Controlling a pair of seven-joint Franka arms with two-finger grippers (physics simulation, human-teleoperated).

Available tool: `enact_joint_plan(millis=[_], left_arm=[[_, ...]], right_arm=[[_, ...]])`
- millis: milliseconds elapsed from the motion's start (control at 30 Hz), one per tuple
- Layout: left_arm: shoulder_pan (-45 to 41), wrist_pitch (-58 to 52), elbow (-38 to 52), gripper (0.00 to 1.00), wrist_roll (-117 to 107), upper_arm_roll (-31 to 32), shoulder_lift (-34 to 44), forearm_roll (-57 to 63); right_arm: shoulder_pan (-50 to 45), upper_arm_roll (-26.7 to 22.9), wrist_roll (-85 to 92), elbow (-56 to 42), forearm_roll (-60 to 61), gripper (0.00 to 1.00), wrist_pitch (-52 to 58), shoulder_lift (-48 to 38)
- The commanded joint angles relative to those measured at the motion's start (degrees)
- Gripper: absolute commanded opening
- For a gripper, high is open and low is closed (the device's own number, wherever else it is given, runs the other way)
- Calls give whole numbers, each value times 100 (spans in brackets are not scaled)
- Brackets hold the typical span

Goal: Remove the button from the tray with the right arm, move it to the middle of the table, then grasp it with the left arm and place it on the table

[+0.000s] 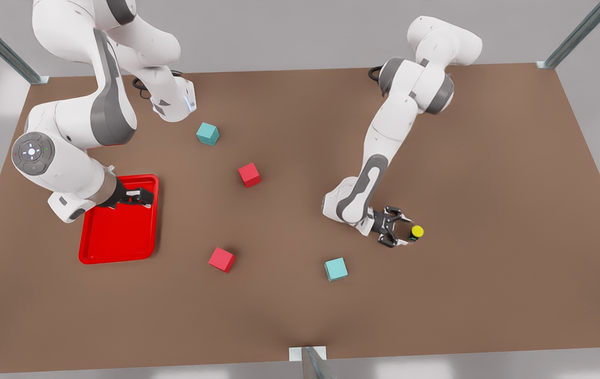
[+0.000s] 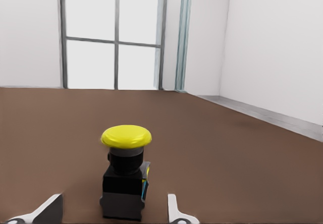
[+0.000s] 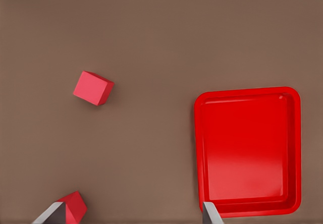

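In the front view the left gripper (image 1: 405,232) sits low on the brown bench (image 1: 489,184) toward the front view's right, its black fingers spread to either side of the button (image 1: 416,231), which appears to rest on the surface; the step in hand looks like the release, so the sound move is to draw straight back without brushing the small, top-heavy piece. The right gripper (image 1: 141,198) hangs over the glossy red tray (image 1: 120,237), fingers parted and empty. In the left wrist view the button (image 2: 126,171) stands upright, a boxy black body under a smooth domed yellow cap, between pale fingertips (image 2: 174,209) set wide of it. In the right wrist view the tray (image 3: 247,95) lies bare, round-cornered with a raised rim.
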State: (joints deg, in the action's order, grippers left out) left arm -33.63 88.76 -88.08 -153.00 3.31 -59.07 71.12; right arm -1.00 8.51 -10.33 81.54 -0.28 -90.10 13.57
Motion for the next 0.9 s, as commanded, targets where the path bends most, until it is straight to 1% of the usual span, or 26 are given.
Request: enact_joint_plan(millis=[0, 100, 133, 200, 267, 300, 333, 367, 400, 433, 467, 500, 533, 567, 733, 867], left_arm=[[-143, -78, -43, 100, 200, 38, 89, -336], [-495, -148, -289, 100, 253, 47, 387, -845], [-706, -253, -306, 100, 349, 47, 563, -1223], [-803, -622, -403, 100, 1386, 486, 1565, -2111], [-803, -869, -350, 100, 2010, 601, 1960, -2410], [-680, -843, -166, 100, 3142, 539, 2461, -2796], [-57, -580, 80, 100, 4987, 592, 3172, -3586], [646, -350, 457, 100, 7544, 504, 3955, -5176], [1472, -429, 932, 100, 9487, 504, 4158, -6513], [1991, -455, 968, 100, 10886, 513, 4237, -7112], [2194, -658, 968, 100, 12537, 513, 4255, -7113], [2273, -956, 959, 100, 14216, 250, 4395, -7086], [2352, -965, 950, 100, 15824, -303, 4466, -7340], [2370, -667, 871, 100, 16355, -647, 4492, -7807], [2326, -596, 942, 100, 15968, -621, 4149, -7657], [2326, -596, 942, 100, 15941, -630, 4061, -7666]], right_arm=[[-6, 2, 22, -6, -7, 100, -16, -12], [-15, 2, 4, -6, -7, 100, -16, -12], [-15, 2, 13, -6, -7, 100, -16, -12], [-15, 2, 4, -6, -7, 100, -16, -12], [-6, 2, 13, -6, -7, 100, -16, -3], [-6, 2, 13, -6, -7, 100, -16, -3], [3, 2, 13, -6, -7, 100, -16, -3], [3, 2, 13, 2, 2, 100, -16, -3], [3, 2, 22, -6, 2, 100, -16, -3], [3, 2, 13, -6, 2, 100, -16, -3], [3, 2, 22, -6, 2, 100, -25, -3], [12, 2, 39, -6, -7, 100, -16, -3], [12, 2, 48, 2, -7, 100, -16, -3], [12, 2, 48, 2, -7, 100, -16, -12], [-6, 2, 40, 2, -7, 100, -7, -3], [12, 2, 40, 2, -7, 100, -7, -3]])
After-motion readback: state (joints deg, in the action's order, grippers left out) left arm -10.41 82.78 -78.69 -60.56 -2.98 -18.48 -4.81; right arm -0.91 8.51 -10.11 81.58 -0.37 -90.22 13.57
